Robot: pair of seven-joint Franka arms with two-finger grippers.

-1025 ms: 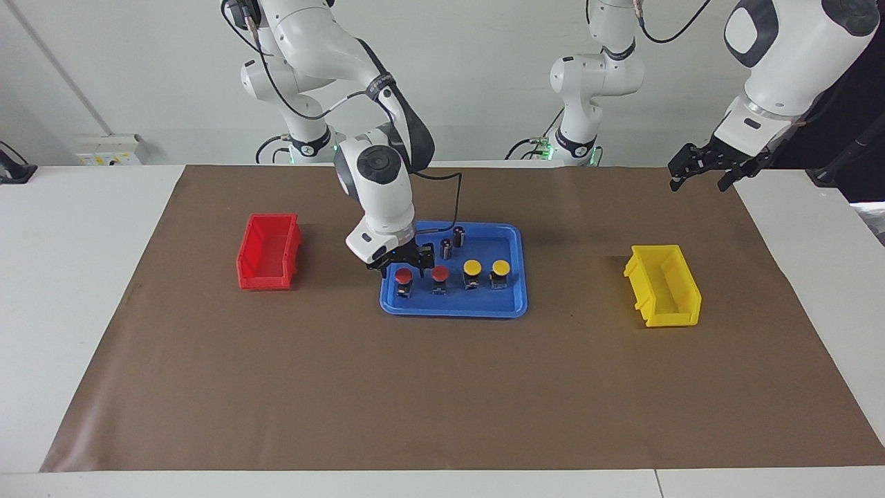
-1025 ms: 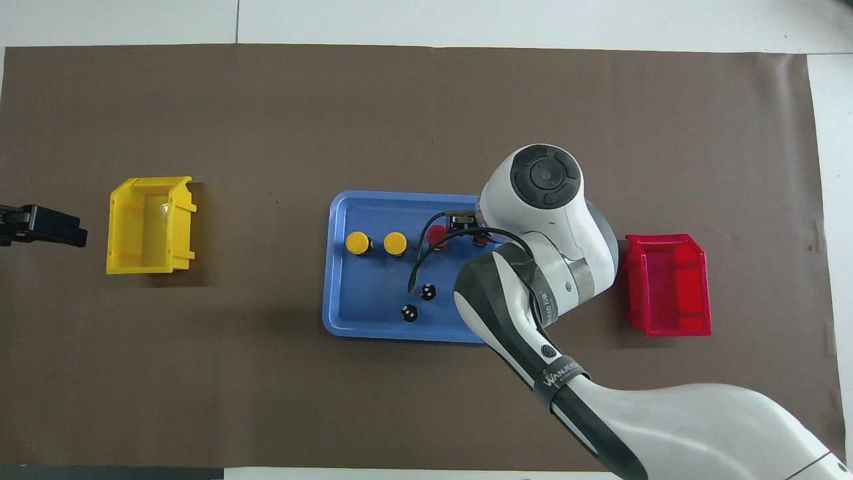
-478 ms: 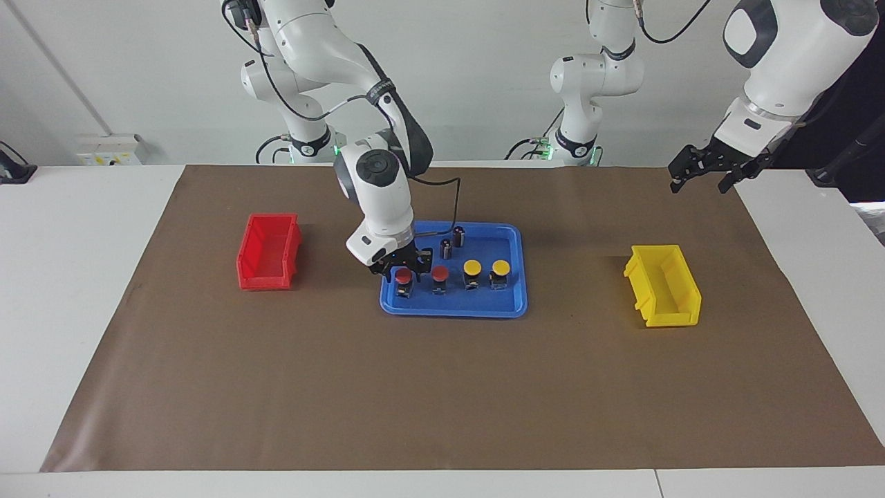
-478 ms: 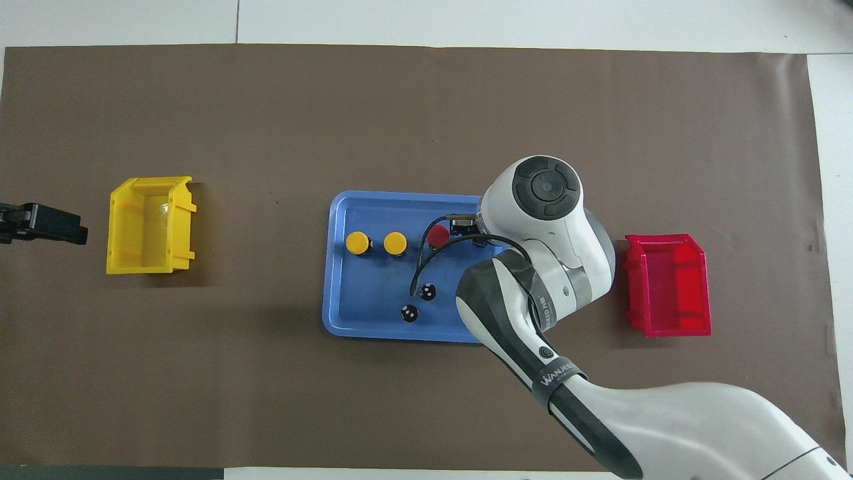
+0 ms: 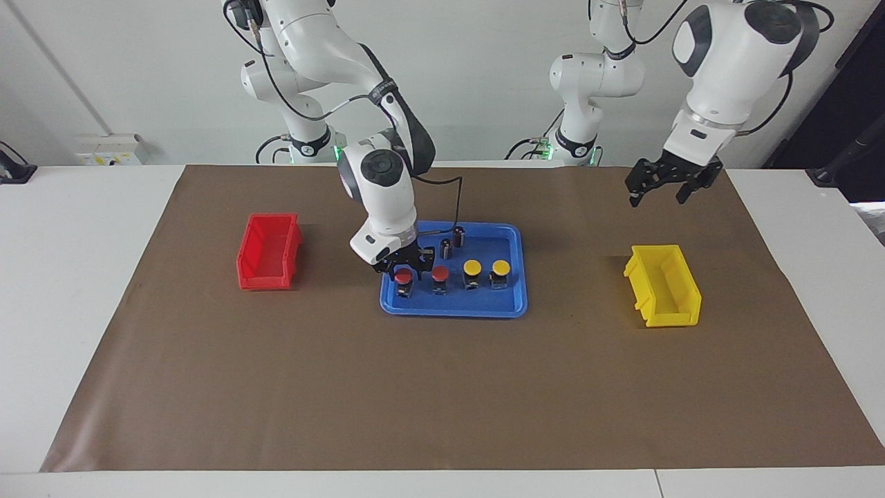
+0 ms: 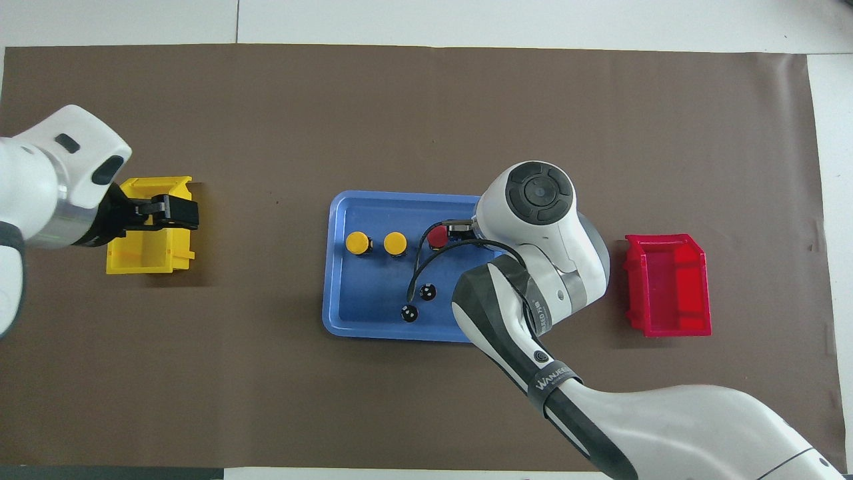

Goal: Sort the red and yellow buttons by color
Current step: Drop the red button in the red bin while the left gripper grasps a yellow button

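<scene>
Two red buttons (image 5: pixel 403 275) (image 5: pixel 440 274) and two yellow buttons (image 5: pixel 472 267) (image 5: pixel 500 267) stand in a row in the blue tray (image 5: pixel 453 309). My right gripper (image 5: pixel 404 270) is low in the tray, its fingers closing on the cap of the red button at the right arm's end of the row. From overhead, the right wrist hides that button; the other red button (image 6: pixel 436 236) and both yellow buttons (image 6: pixel 358 242) (image 6: pixel 394 242) show. My left gripper (image 5: pixel 657 197) hangs open in the air by the yellow bin (image 5: pixel 664 285), holding nothing.
A red bin (image 5: pixel 268 250) sits on the brown mat toward the right arm's end, the yellow bin (image 6: pixel 150 257) toward the left arm's end. Two dark grey cylinders (image 5: pixel 446 249) (image 5: pixel 459 236) stand in the tray, nearer the robots than the buttons.
The right gripper has sunk a little and its fingers are closing in on the red button. The left arm has swung in from the table's end to the yellow bin.
</scene>
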